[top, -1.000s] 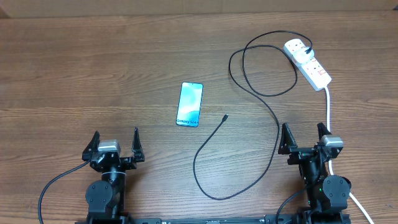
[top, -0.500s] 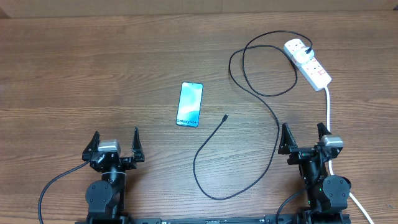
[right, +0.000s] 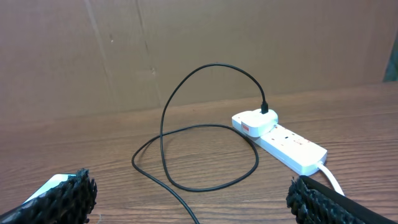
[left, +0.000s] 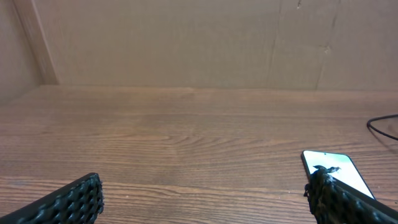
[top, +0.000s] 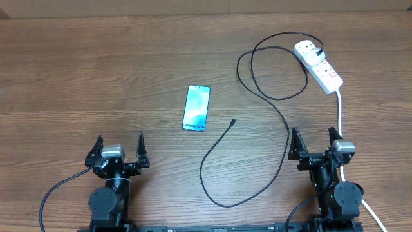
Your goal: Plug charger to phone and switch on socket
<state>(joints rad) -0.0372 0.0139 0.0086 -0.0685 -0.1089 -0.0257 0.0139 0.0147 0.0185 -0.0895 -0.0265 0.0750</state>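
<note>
The phone (top: 196,107) lies flat mid-table, light-blue screen up, "Galaxy S24" text at its near end; it also shows in the left wrist view (left: 336,171) and at the left edge of the right wrist view (right: 46,185). The charger, a thin black cable (top: 283,122), loops from a white plug on the socket (top: 318,64) to its free tip (top: 232,120) right of the phone. The socket also shows in the right wrist view (right: 280,138), as does the cable (right: 165,137). My left gripper (top: 119,147) and right gripper (top: 314,140) are open and empty near the front edge.
A thick white lead (top: 340,113) runs from the socket toward the right arm's base. A cardboard wall (right: 199,50) stands behind the table's far edge.
</note>
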